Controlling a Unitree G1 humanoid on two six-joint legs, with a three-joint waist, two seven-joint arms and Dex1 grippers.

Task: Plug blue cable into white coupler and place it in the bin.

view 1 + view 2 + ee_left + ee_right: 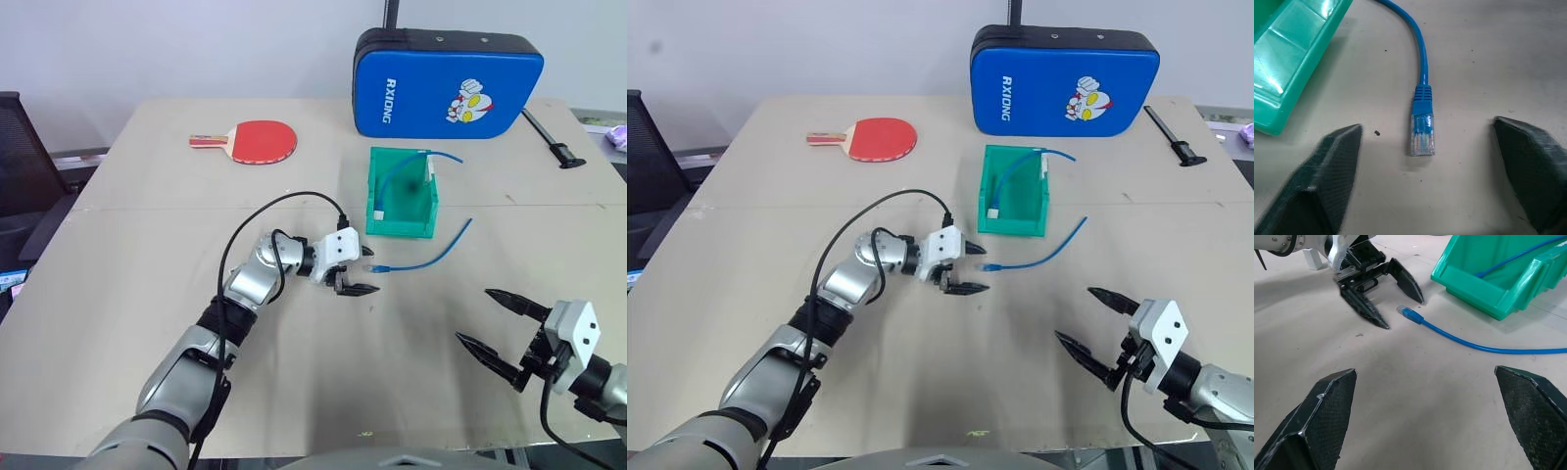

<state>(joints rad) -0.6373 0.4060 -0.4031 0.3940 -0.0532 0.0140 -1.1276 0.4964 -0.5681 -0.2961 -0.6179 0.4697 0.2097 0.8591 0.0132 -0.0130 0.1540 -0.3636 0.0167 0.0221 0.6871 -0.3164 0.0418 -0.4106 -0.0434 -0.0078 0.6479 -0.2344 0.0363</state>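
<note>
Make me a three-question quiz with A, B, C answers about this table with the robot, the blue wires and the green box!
1. Where does the plug end of the blue cable on the table lie?
A. Between the open fingers of the left gripper
B. Under the red paddle
C. On top of the blue case

2. How many blue cables can you count?
A. One
B. Two
C. Four

3. How is the right gripper?
A. Shut on a cable
B. Shut on the paddle
C. Open and holding nothing

Answers:
1 A: the left wrist view shows the clear plug on the table between the two black fingers, untouched.
2 B: one lies on the table, another arches out of the bin.
3 C: its fingers stand wide apart over bare table.
</note>
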